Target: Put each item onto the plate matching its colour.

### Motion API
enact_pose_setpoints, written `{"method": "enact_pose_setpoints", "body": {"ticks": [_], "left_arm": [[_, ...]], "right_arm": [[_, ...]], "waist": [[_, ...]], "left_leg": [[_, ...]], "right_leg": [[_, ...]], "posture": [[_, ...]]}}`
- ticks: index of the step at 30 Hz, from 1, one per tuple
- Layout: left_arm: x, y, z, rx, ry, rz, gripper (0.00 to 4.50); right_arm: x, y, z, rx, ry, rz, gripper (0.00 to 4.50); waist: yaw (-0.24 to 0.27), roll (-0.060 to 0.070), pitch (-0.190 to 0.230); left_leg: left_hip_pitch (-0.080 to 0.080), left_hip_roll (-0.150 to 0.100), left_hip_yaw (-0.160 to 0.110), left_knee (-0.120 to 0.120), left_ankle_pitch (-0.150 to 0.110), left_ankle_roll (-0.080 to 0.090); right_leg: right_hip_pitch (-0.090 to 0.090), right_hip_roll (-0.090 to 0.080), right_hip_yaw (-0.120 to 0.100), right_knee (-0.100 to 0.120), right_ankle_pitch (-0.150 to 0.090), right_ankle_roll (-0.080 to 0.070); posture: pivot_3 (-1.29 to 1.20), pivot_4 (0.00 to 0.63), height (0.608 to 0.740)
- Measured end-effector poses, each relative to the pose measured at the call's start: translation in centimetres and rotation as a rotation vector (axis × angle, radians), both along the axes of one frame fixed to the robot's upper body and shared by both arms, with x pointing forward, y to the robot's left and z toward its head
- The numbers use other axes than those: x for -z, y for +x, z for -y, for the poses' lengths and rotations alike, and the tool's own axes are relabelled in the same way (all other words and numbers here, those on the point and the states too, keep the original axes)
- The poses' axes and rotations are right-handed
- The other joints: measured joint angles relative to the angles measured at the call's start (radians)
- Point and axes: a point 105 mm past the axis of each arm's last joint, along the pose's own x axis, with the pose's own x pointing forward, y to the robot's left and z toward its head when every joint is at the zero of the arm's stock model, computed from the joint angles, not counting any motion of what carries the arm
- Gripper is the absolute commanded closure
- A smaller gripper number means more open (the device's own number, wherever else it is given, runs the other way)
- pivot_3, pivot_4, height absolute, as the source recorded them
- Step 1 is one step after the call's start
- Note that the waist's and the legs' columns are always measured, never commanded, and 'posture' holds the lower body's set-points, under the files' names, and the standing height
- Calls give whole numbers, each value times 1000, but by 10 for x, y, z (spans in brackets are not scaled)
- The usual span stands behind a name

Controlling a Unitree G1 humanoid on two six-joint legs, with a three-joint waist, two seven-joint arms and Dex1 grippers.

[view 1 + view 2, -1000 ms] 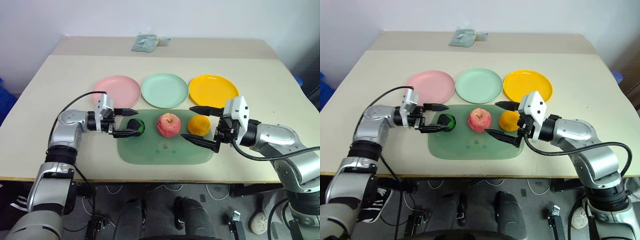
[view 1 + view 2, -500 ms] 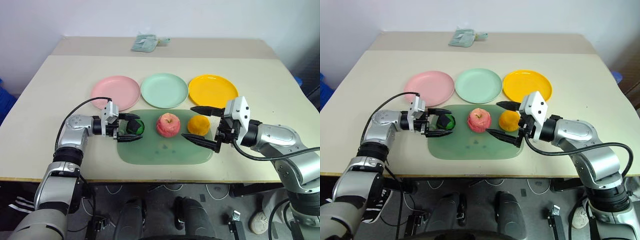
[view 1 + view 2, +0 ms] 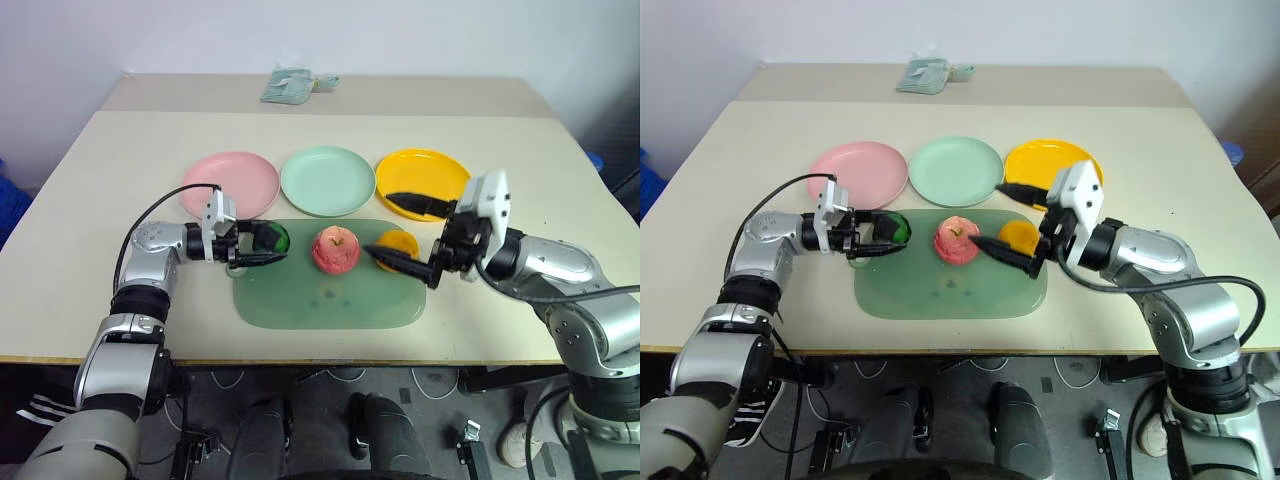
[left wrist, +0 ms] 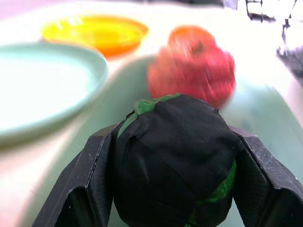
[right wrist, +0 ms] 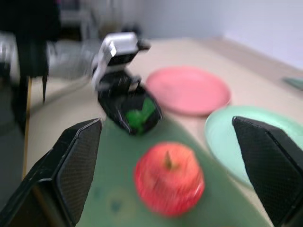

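Observation:
My left gripper is shut on the dark green-black fruit at the left end of the green mat. The pinkish-red apple sits on the mat's middle. To its right lies the orange. My right gripper stands open: one finger reaches over the yellow plate, the other crosses in front of the orange. Behind the mat, the pink plate and the mint green plate hold nothing.
A crumpled greenish packet lies at the table's back edge. The three plates stand in a row just behind the mat. Bare tabletop spreads to the left and right of the mat.
My left gripper has shut on the dark fruit and moved slightly toward the plates. My right gripper, still open, has risen and swung back, its upper finger now over the yellow plate.

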Motion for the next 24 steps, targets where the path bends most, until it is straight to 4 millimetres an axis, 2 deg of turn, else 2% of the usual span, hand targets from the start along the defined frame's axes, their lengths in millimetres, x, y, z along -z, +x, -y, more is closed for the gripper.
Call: {"method": "enact_pose_setpoints", "body": {"ticks": [4,7,13,20,22,24], "left_arm": [[-43,24,13,-96,-115,116,1316],[-56,46,34,-213,-180,128,1316],[-42,78,52,-481,-178,25,1316],[-21,89,73,-632,-94,-14,1316],[-17,88,79,-627,-83,-31,813],[-15,88,82,-633,-82,-34,124]], "right_arm": [[-1,31,17,194,1,14,0],[5,54,29,330,12,-13,0],[5,59,30,374,5,11,0],[-3,53,27,359,-3,67,0],[-6,47,23,340,-5,90,0],[-8,41,19,315,-1,102,0]], "waist": [[0,0,0],[0,0,0],[-7,0,0],[-4,-1,0],[-4,-1,0],[-4,-1,0]], "left_leg": [[0,-1,0,0,0,0],[0,-1,1,0,0,1],[0,-1,0,-2,0,1],[0,-1,1,-2,0,1],[0,-1,1,-2,0,1],[0,-1,1,-2,0,0]], "right_leg": [[0,0,0,-1,0,1],[0,0,0,-1,0,1],[-1,0,0,0,0,1],[-1,0,0,0,0,1],[-1,0,0,0,0,1],[-1,0,0,0,0,1]], "posture": [[0,150,740],[0,150,740],[0,150,740],[0,150,740],[0,150,740],[0,150,740]]}}
